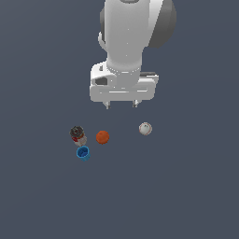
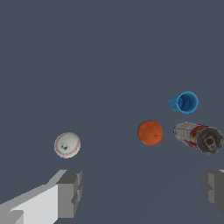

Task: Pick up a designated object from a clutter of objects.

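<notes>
big white-and-grey panda arm (image 1: 128, 37) hangs over the flat dark grey-blue floor (image 1: 186, 186), w/ its white two-finger gripper (image 1: 121, 105) up off the surface, jaws spread wide, nothing between them. in the wrist view the grey fingertips (image 2: 70, 192) sit far apart at either edge. cylindrical can w/ dark top and red/beige label (image 1: 78, 135) stands at the exterior view's left, beside the blue plastic cup (image 1: 83, 153). orange ball (image 1: 102, 137) is just beside the can. small white baseball w/ thin red stitching (image 1: 145, 129) lies alone, apart from the rest, at the exterior view's right, near the gripper but not touched.
</notes>
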Controlling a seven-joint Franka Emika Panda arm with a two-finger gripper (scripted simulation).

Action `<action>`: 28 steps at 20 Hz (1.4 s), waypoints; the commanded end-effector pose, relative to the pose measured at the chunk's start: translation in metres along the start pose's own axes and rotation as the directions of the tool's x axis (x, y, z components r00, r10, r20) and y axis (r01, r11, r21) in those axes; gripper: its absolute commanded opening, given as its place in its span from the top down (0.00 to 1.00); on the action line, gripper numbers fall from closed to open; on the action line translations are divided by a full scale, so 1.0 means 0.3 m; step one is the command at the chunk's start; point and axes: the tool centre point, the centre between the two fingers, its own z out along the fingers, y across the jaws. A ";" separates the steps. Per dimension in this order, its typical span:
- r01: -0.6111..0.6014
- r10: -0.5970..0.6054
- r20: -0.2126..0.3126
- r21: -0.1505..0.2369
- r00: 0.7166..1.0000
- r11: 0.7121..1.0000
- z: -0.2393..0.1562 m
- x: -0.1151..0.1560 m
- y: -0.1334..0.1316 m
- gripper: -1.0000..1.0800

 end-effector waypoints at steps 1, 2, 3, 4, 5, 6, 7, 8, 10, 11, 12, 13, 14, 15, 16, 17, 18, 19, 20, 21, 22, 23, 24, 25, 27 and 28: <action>0.011 -0.011 0.004 -0.006 1.000 1.000 0.004 -0.002 -0.004 0.04; 0.010 -0.010 0.004 -0.006 1.000 1.000 0.003 -0.002 -0.003 0.04; 0.009 -0.009 0.004 -0.005 1.000 1.000 0.003 -0.002 -0.003 0.04; 0.010 -0.010 0.003 -0.005 1.000 1.000 0.004 -0.002 -0.004 0.04; 0.013 -0.013 0.003 -0.005 1.000 1.000 0.008 -0.001 -0.006 0.04; 0.017 -0.017 0.002 -0.005 1.000 1.000 0.013 0.000 -0.010 0.04; 0.023 -0.023 0.002 -0.005 1.000 1.000 0.020 0.000 -0.014 0.04; 0.031 -0.031 0.001 -0.006 1.000 1.000 0.029 0.001 -0.020 0.04; 0.050 -0.050 0.000 -0.008 0.999 0.999 0.050 0.003 -0.034 0.04; 0.061 -0.061 -0.001 -0.009 0.998 0.998 0.063 0.003 -0.043 0.04; 0.073 -0.073 -0.002 -0.009 0.997 0.997 0.077 0.004 -0.053 0.04; 0.087 -0.087 -0.003 -0.010 0.996 0.996 0.093 0.005 -0.063 0.04; 0.102 -0.102 -0.005 -0.011 0.995 0.995 0.110 0.005 -0.075 0.04; 0.118 -0.118 -0.006 -0.012 0.993 0.993 0.129 0.005 -0.088 0.04; 0.136 -0.136 -0.007 -0.013 0.991 0.991 0.149 0.005 -0.102 0.04; 0.155 -0.155 -0.009 -0.014 0.988 0.988 0.171 0.004 -0.117 0.04; 0.175 -0.175 -0.010 -0.016 0.984 0.984 0.193 0.002 -0.133 0.04; 0.197 -0.197 -0.012 -0.017 0.980 0.980 0.218 0.000 -0.150 0.04; 0.220 -0.220 -0.014 -0.018 0.975 0.975 0.243 -0.003 -0.168 0.04; 0.244 -0.244 -0.016 -0.019 0.970 0.970 0.270 -0.007 -0.187 0.04; 0.269 -0.269 -0.018 -0.019 0.963 0.963 0.298 -0.012 -0.208 0.04; 0.295 -0.295 -0.020 -0.020 0.955 0.955 0.326 -0.018 -0.228 0.04; 0.320 -0.320 -0.022 -0.021 0.947 0.947 0.355 -0.025 -0.249 0.04; 0.345 -0.346 -0.024 -0.021 0.938 0.938 0.382 -0.032 -0.270 0.04; 0.395 -0.395 -0.029 -0.022 0.918 0.918 0.437 -0.050 -0.310 0.04; 0.418 -0.419 -0.031 -0.022 0.908 0.908 0.462 -0.060 -0.330 0.04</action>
